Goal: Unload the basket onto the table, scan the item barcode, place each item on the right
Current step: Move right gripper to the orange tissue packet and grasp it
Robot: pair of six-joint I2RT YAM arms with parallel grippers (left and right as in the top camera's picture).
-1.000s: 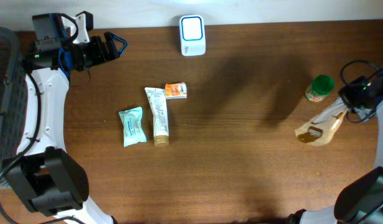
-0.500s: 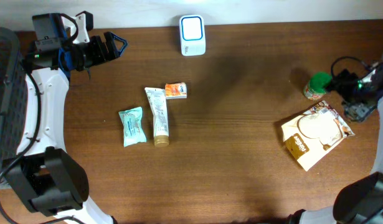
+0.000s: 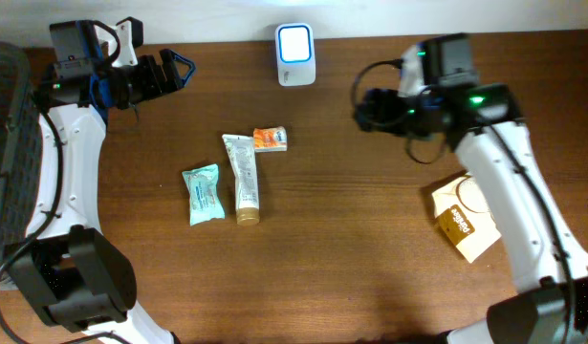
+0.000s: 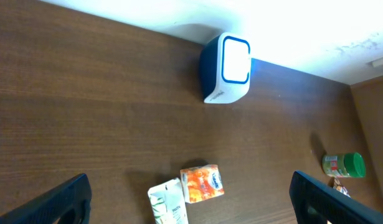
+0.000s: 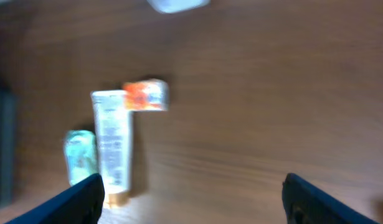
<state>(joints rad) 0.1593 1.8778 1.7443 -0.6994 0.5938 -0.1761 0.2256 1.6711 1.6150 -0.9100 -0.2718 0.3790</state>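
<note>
Right pincer (image 3: 362, 107), empty and spread wide, hovering right of scanner (image 3: 295, 54); left pincer (image 3: 179, 72) open, idle; orange packet (image 3: 270, 139), tube (image 3: 242, 178), sachet (image 3: 203, 194) lying left-centre on surface (image 3: 370, 268): recommended, descend squarely on nearest packet, grip its narrow sides, leave barcode unobstructed.

Open tabletop (image 3: 284, 100) between scanner (image 3: 295, 54) and orange packet (image 3: 271, 139).

Scanner (image 3: 295, 54) and four items in my view
I see it white with a blue-rimmed face at the far edge; teal packet (image 3: 203, 194), white tube (image 3: 243, 178) and orange packet (image 3: 271, 139) lie close together; brown-and-white pouch (image 3: 461, 225) lies flat, well apart, right.
</note>
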